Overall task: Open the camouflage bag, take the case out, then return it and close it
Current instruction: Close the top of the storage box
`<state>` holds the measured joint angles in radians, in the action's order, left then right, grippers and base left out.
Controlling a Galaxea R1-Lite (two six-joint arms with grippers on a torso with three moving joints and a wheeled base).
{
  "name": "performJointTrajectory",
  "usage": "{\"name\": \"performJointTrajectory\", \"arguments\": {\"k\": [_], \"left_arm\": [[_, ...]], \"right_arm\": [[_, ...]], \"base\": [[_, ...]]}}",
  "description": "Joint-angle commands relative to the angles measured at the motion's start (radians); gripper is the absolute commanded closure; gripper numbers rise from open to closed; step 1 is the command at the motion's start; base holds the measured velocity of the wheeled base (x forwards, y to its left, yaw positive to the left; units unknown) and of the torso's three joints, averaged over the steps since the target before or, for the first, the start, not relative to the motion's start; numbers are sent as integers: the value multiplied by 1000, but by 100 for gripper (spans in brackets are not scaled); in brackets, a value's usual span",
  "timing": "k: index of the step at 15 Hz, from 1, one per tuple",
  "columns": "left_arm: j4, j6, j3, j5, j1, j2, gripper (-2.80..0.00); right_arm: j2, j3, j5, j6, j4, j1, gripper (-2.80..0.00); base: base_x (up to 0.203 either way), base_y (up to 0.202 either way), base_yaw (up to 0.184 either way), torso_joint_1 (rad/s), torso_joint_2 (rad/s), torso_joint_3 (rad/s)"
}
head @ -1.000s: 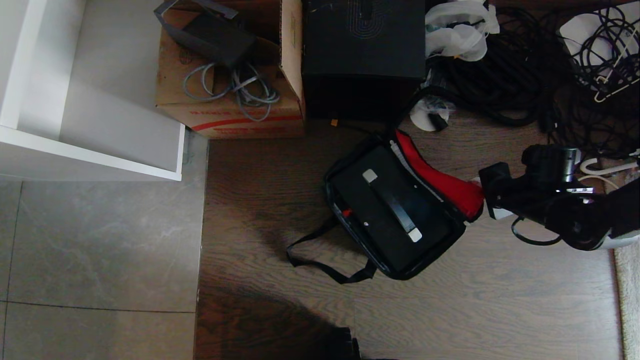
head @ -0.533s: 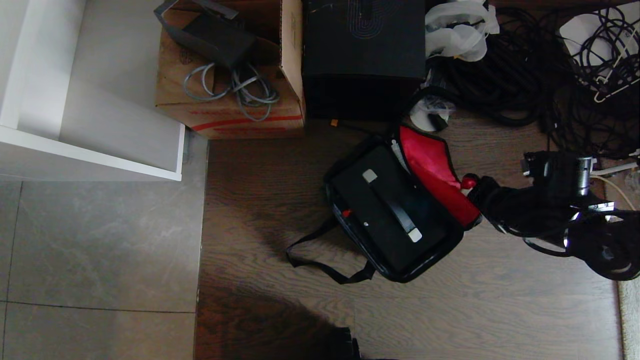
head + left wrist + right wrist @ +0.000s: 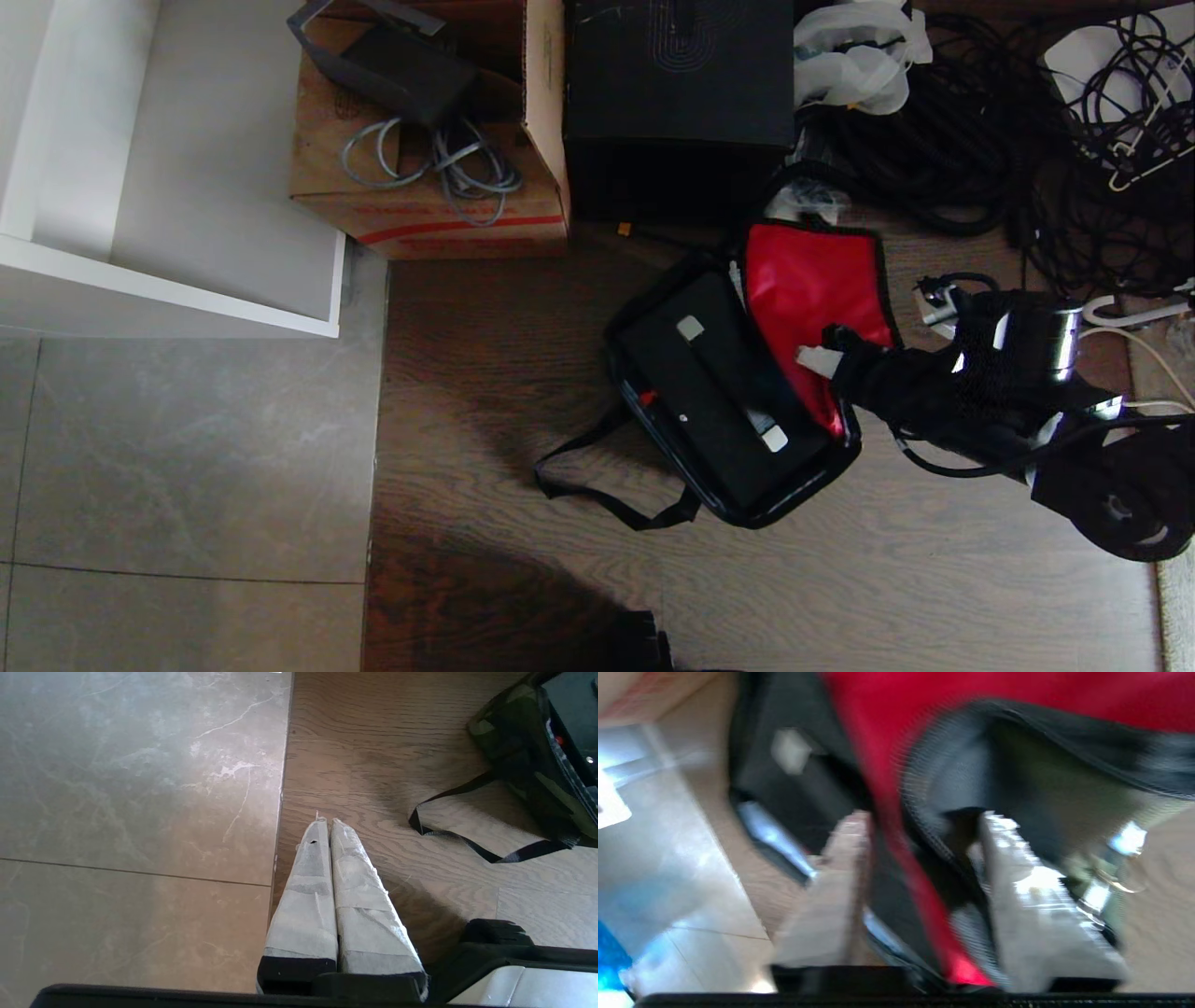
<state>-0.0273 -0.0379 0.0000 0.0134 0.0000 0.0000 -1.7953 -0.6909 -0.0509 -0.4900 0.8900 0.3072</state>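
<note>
My right gripper stands with fingers parted astride the red-lined flap of the camouflage bag, at three o'clock of the case lying inside. To shut it well I'd carry the flap fully over toward nine o'clock

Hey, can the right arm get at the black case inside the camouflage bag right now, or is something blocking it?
Probably not yet. The bag's red-lined flap stands between the open right end effector and the black case, its edge between the fingers. The rest of the case lies uncovered in the camouflage bag.
</note>
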Motion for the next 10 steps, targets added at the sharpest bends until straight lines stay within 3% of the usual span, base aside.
{"name": "performJointTrajectory", "arguments": {"k": [1,5,10], "left_arm": [[-1,0,8,0,0,0,0],[0,0,8,0,0,0,0],[0,0,8,0,0,0,0]], "right_arm": [[0,6,-1,27,8,37,-280],[41,90,0,88,30,121,-280],[204,201,5,92,-16,219,-280]], "base": [[0,0,0,0,0,0],[0,0,0,0,0,0],[0,0,0,0,0,0]]}}
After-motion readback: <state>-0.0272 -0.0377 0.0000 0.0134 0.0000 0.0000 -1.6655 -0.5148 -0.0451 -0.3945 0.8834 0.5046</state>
